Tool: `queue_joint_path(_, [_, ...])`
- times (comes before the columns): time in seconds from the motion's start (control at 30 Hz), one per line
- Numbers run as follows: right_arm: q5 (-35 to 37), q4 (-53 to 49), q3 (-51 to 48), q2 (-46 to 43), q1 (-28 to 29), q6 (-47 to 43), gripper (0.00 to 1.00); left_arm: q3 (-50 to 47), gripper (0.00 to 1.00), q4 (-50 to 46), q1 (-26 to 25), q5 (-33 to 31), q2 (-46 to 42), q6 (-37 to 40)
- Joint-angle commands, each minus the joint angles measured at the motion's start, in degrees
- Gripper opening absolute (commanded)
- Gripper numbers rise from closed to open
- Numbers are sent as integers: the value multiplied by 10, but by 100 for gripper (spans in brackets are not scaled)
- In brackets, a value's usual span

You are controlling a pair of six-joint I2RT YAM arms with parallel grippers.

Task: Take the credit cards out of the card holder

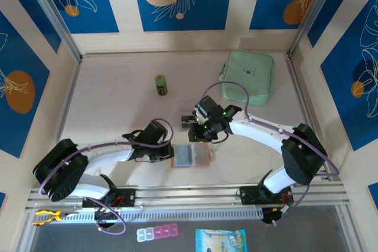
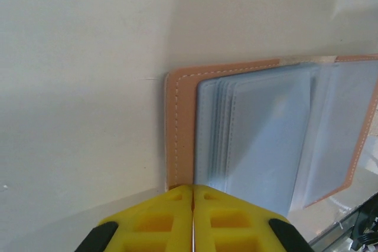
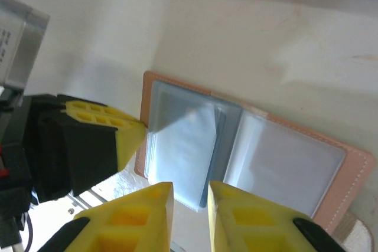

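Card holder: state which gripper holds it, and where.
The left gripper, shut, rests its tips on the card holder at its pink edge; pinning or pinching cannot be told. The right gripper, open above it, holds nothing.

Card holder: lies open, touching the left gripper fingertips.
Right gripper: fingertips near its far edge.

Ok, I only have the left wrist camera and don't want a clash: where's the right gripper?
Observer: The right gripper is by the far edge of the open wallet.
Operator: Open or shut?
Observer: Open a little, holding nothing.
Operator: Anything else on the table?
Observer: A mint pouch in the far right corner and a small green bottle further left.
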Motion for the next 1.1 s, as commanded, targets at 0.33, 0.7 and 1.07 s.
queue_joint_path(0.33, [-74,126,-84,4,28,113,32,1,7,-25,-6,-20,7,4])
queue_joint_path(0.7, [-84,158,-71,64,52,125,31,-2,7,-38,-6,-27,6,4])
queue_joint_path(1.07, [-43,128,-57,91,68,124,31,1,7,-44,-6,-27,4,6])
